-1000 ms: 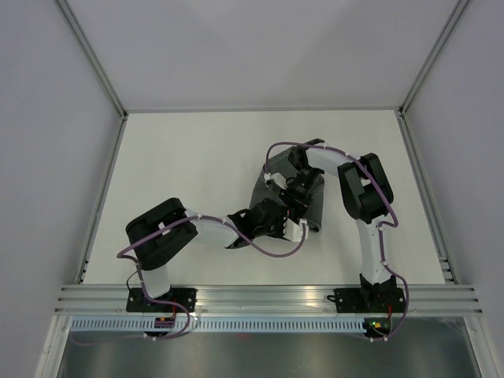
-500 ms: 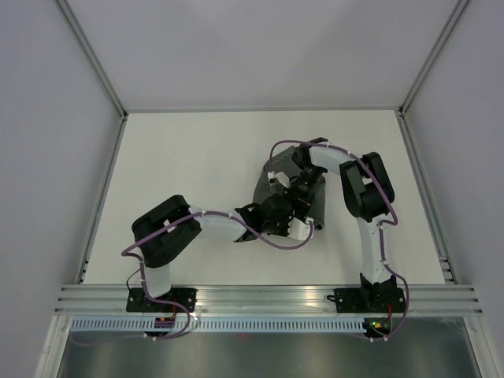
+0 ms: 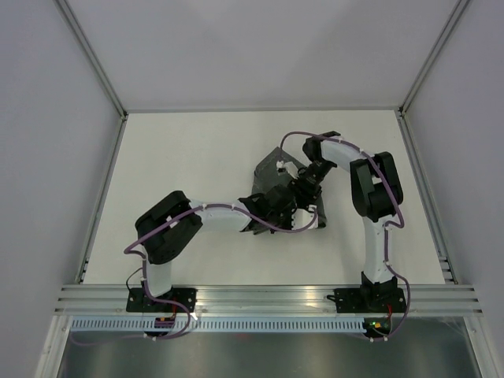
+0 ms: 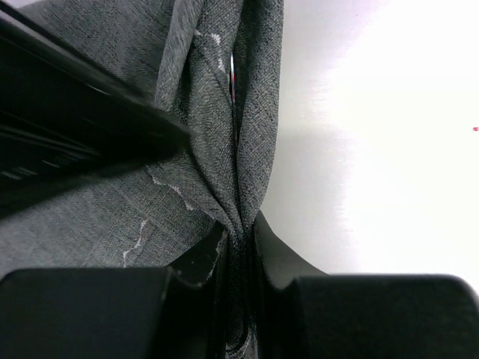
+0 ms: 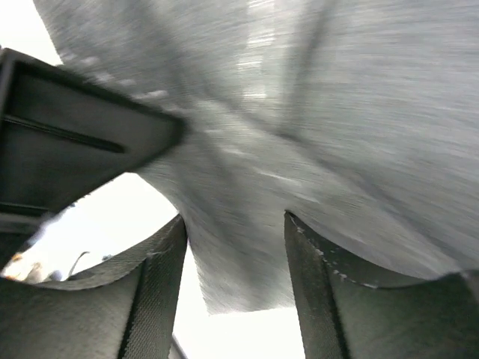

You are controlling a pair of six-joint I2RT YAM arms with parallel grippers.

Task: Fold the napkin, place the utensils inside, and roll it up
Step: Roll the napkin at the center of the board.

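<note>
the right end effector [image 5: 236, 254] has just let go. in its wrist view its two fingers [image 5: 153, 292] stand apart, released, with a blurred tongue of the napkin [image 5: 337, 112] hanging loose in the gap and pinched by neither. the left end effector [image 4: 238, 247] is clenched on the cloth: a bunched fold runs down into the narrow slot between its fingers and is held there. a thin bright line shows in the crease above the grip; whether that is a utensil i cannot tell.

so the cloth has passed from the right arm to the left. by my reading this is still the folding step, with the left arm now alone carrying the held edge. no utensils can be made out clearly in any view, and the roll has not begun.

from above, the napkin lies mid-table, right of centre on the table [image 3: 181, 173], partly under both wrists, with one flat corner pointing toward the far side.

against a second ago, the left arm has reached hardly any further right and its end effector has gone from wide to shut. the right wrist has drawn back toward the far right and its elbow has swung outward. the napkin, then heaped between the two wrists, now shows more flat cloth on its far left.
</note>
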